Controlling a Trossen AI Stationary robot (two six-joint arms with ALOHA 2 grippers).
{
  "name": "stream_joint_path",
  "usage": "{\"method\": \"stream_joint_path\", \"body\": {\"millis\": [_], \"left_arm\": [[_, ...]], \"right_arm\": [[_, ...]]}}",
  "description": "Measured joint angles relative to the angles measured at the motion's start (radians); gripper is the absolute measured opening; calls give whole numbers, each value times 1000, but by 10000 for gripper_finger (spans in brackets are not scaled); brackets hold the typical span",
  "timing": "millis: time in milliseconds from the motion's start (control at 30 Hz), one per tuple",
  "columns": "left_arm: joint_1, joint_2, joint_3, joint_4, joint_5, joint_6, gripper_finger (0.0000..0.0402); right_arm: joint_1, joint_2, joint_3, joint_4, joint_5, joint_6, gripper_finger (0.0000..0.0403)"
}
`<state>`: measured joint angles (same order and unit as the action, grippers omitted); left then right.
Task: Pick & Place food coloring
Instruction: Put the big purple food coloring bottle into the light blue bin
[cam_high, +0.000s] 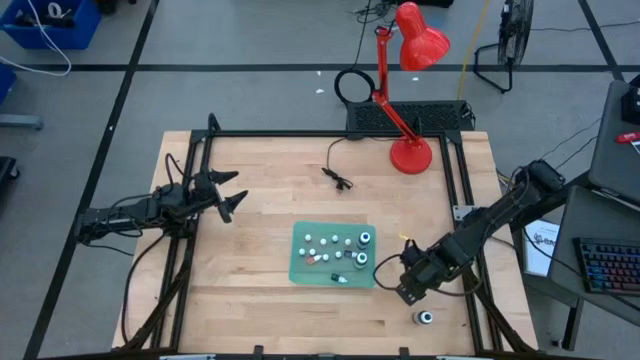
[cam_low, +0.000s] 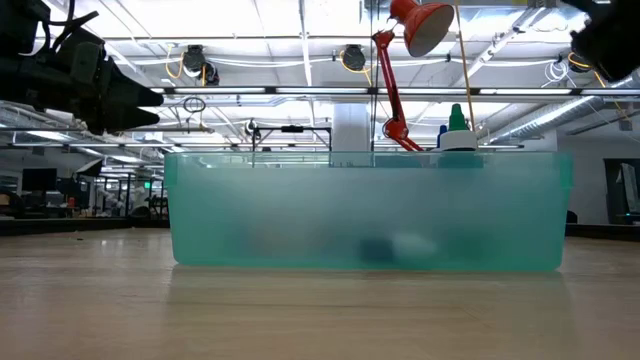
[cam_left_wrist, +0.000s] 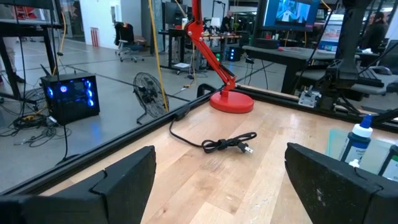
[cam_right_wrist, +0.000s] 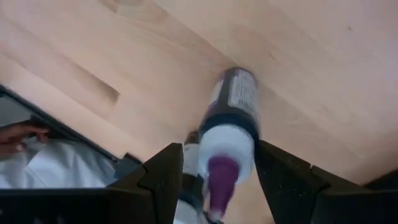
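Note:
A translucent green tray (cam_high: 300, 268) lies mid-table with several small white-capped food coloring bottles (cam_high: 335, 245) and two larger ones (cam_high: 365, 238) standing in it. One green-tipped bottle (cam_low: 458, 130) rises above the tray wall (cam_low: 370, 210). Just right of the tray, my right gripper (cam_high: 402, 290) slants down over the table, part open around a dark-bodied bottle with a white top and purple tip (cam_right_wrist: 227, 137). Another larger bottle (cam_high: 424, 318) stands on the wood near the front right edge. My left gripper (cam_high: 232, 195) waits open and level at the table's left side, with nothing between its fingers (cam_left_wrist: 124, 180). My right gripper has the bottle between its two fingers, which stand at either side of the white upper part (cam_right_wrist: 249, 146). It comes from above, slanting down. The purple tip points back toward the wrist and the dark body (cam_right_wrist: 236, 93) points down at the wood. Whether the base touches the table, I cannot tell.
A red desk lamp (cam_high: 410, 155) stands at the far right of the table, and its black cord and plug (cam_high: 338, 178) lie behind the tray. Black frame rails (cam_high: 190, 250) run along the left and right sides. Bare wood lies left of and in front of the tray.

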<state>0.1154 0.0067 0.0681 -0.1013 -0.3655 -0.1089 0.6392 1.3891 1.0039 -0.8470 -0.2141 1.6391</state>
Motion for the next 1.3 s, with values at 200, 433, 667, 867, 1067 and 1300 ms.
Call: {"method": "stream_joint_path", "body": {"millis": [200,433,667,867,1067,1300], "left_arm": [[0,0,0,0,0,0,353],[0,0,0,2,0,0,353],[0,0,0,0,0,0,353],[0,0,0,0,0,0,353],[0,0,0,0,0,0,353],[0,0,0,0,0,0,353]], "right_arm": [[0,-5,-53,30,-22,-22,186],[-1,-1,-51,4,5,-99,139],[1,-7,-40,-17,119,-241,127],[-1,-6,92,-139,393,-444,127],[-1,-2,299,-159,633,-736,127],[-34,92,573,-209,686,-1044,127]]}}
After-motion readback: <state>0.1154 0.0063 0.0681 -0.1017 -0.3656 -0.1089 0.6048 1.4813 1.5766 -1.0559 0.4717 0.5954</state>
